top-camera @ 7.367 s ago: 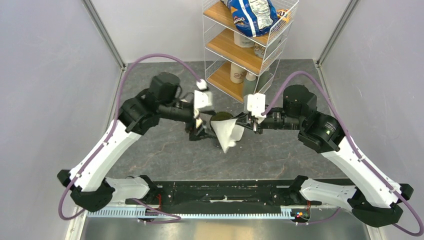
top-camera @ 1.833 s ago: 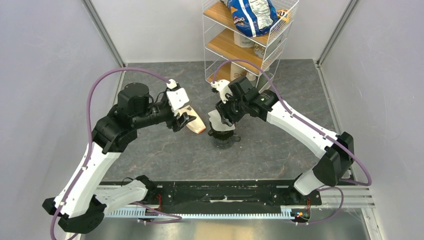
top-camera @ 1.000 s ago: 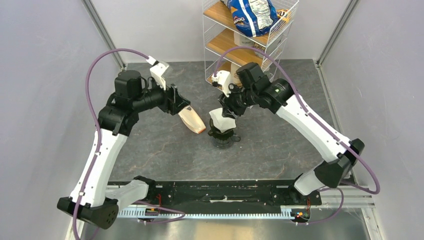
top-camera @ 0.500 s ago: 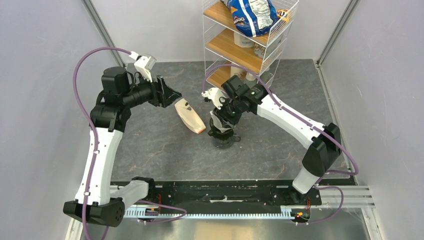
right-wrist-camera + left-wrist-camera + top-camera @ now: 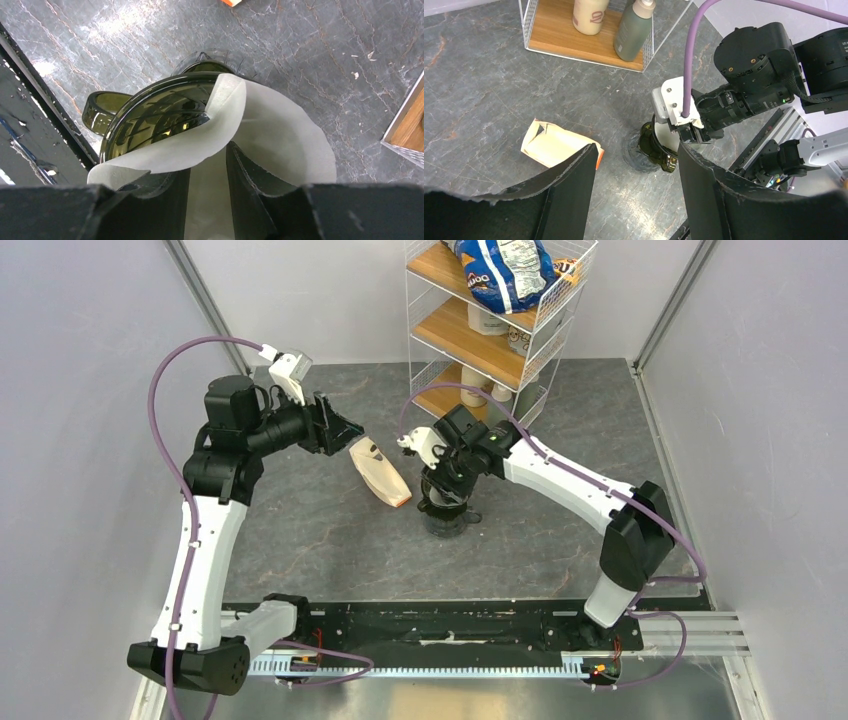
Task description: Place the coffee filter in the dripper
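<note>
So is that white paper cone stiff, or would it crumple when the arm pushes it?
Probably floppy: the coffee filter curls and folds over the rim of the dripper, right by the right end effector. It is likely very light, so a nudge could shift it. It looks thin, so it may crease easily.

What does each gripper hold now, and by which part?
The left gripper is open and empty. The right gripper straddles one wall of the coffee filter in the dripper; whether it pinches, I cannot tell.
</note>
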Available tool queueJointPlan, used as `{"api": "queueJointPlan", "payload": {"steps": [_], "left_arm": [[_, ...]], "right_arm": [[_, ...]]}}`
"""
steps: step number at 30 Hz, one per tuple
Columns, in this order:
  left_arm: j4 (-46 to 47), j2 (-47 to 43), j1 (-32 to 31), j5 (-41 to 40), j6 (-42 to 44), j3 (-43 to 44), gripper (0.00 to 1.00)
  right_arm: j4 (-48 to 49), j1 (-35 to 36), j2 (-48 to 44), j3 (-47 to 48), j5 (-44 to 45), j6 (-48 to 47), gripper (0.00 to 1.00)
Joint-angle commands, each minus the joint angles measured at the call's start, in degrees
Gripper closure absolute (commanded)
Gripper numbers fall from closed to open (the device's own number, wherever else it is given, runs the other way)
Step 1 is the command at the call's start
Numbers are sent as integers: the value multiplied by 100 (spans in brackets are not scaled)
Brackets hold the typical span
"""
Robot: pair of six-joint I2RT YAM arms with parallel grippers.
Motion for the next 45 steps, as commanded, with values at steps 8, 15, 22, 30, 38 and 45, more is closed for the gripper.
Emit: {"api": "queueJointPlan", "payload": {"steps": [8, 15, 22, 30, 38, 45], "left_arm": [[332, -139, 46, 249, -172, -109, 33], [416, -144, 46, 284, -154, -162, 33], [421, -149, 55, 320, -123, -194, 33], [447, -128, 55, 373, -95, -215, 33], [456, -112, 62, 423, -60, -228, 33], [472, -84, 72, 491, -31, -197, 33]], "right_arm": [[148, 71, 147, 156, 98, -206, 59], [83, 97, 263, 286, 144, -414, 60], [86, 102, 389, 272, 157, -515, 60], [124, 106, 497, 163, 211, -529, 61], [110, 106, 525, 92, 272, -542, 62], [69, 102, 464, 203, 294, -537, 64]]}}
